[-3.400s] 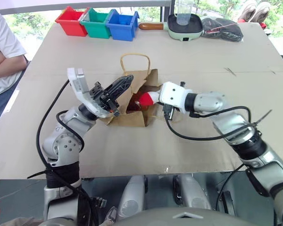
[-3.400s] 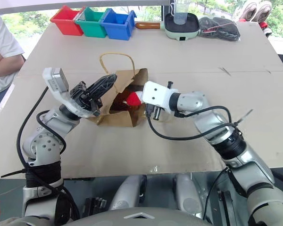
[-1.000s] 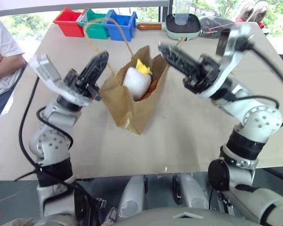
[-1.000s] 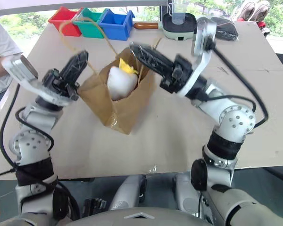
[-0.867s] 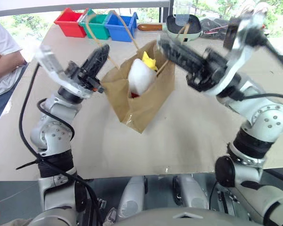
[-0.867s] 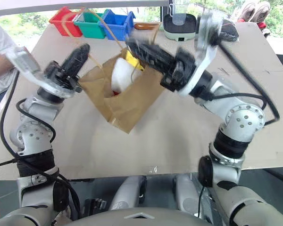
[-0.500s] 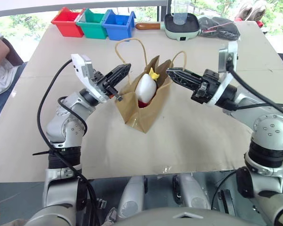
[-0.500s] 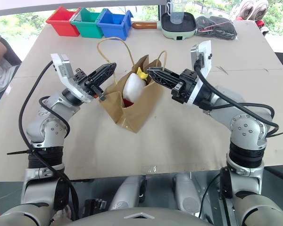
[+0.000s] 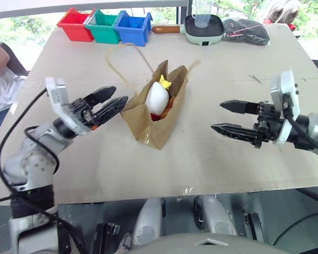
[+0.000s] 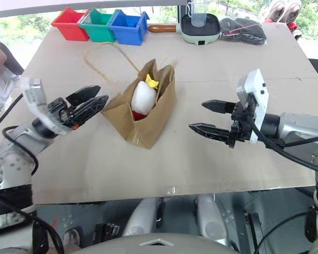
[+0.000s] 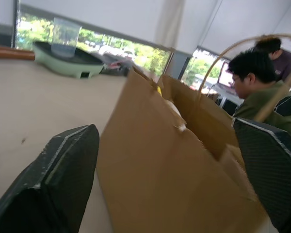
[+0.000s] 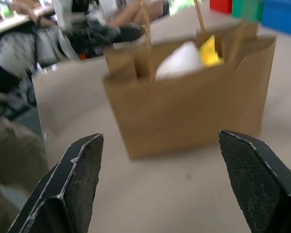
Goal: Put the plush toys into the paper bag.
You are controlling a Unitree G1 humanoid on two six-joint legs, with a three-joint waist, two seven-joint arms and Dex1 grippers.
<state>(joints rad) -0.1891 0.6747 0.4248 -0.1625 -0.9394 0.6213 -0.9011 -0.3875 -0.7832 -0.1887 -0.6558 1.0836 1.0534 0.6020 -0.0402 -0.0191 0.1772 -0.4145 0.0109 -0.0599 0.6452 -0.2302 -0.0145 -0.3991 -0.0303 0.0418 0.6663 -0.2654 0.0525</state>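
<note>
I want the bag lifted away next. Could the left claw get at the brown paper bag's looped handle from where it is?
Probably yes: the left claw stands open beside the brown paper bag, and nothing lies between it and the twisted handle.

Head pair high over the table (image 9: 212,159); wrist cameras low, flanking the paper bag (image 12: 194,97).

My arms are silver-grey metal, built of rounded joint housings, with thick black cables looping loose along each one. Each wrist carries a flat white camera block. The left tool (image 9: 107,100) and right tool (image 9: 229,117) end in two long black tapered fingers; their inner pads (image 11: 274,167) look finely cross-hatched, as far as I can tell.
</note>
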